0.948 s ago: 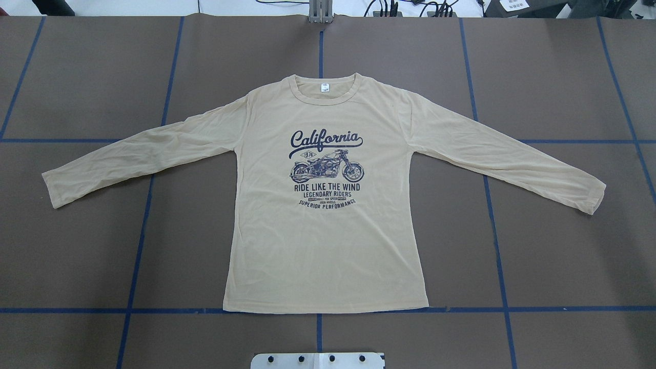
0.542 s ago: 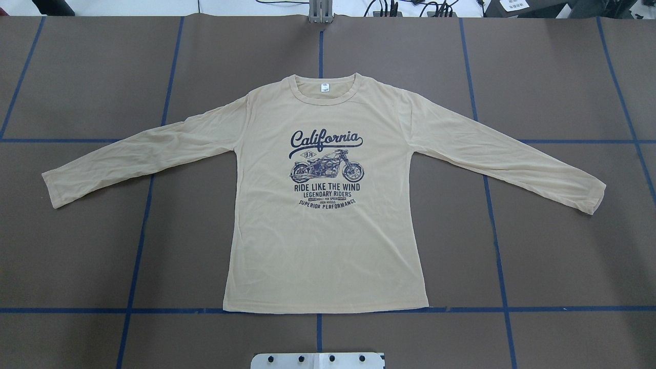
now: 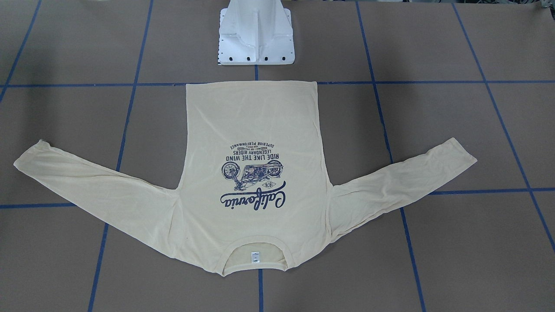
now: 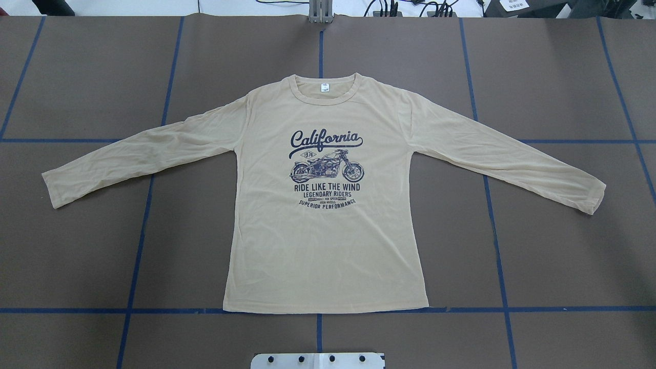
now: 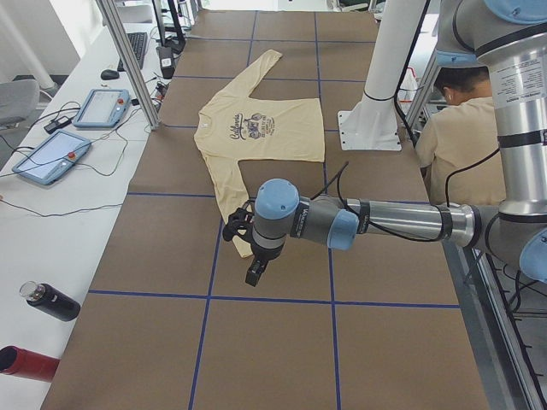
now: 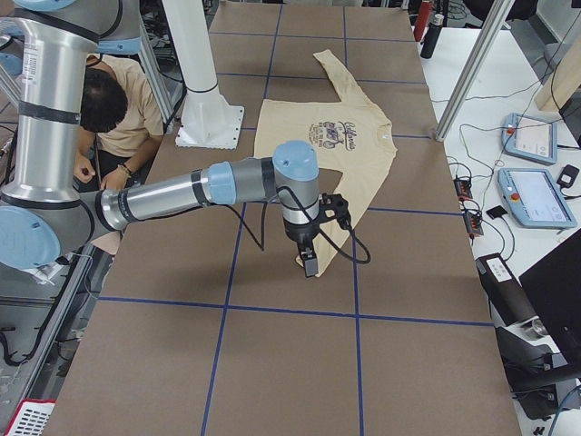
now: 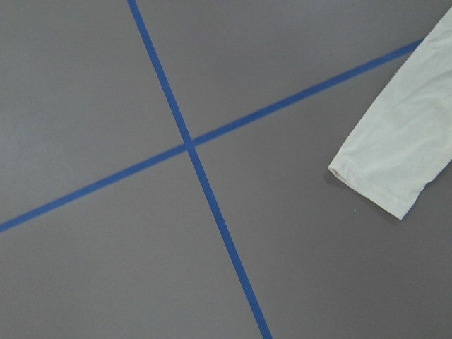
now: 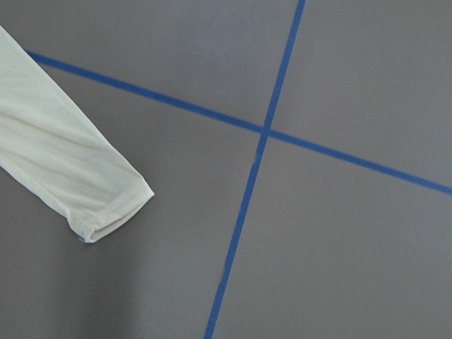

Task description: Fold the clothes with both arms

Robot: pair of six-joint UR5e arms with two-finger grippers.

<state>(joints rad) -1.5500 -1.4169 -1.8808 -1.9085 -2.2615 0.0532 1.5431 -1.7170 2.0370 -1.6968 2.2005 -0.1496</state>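
two grippers show only in the side views, small and seen end-on. for the left gripper (image 5: 255,273) and the right gripper (image 6: 310,265) i cannot tell how far the fingers stand apart, and neither wrist view catches them at all. each hangs pointing down over the table (image 4: 564,256), by a cuff of the t-shirt (image 4: 328,256). whether the tips touch cloth cannot be told.

off to one side below the left fingers lies the left cuff (image 7: 381,180), its sleeve (image 7: 424,106) cut off by the frame edge. below the right fingers lies the right cuff (image 8: 106,205), hemmed and slightly puckered. the fabric is thin, pale cream-yellow and faintly wrinkled. blue tape (image 4: 137,246) crosses the matte brown table in straight lines.

farther off, between the two sets of fingers, the shirt body lies flat and face up. it has a navy motorcycle print (image 4: 326,169) on the chest and a small white neck label (image 4: 325,87) beyond.
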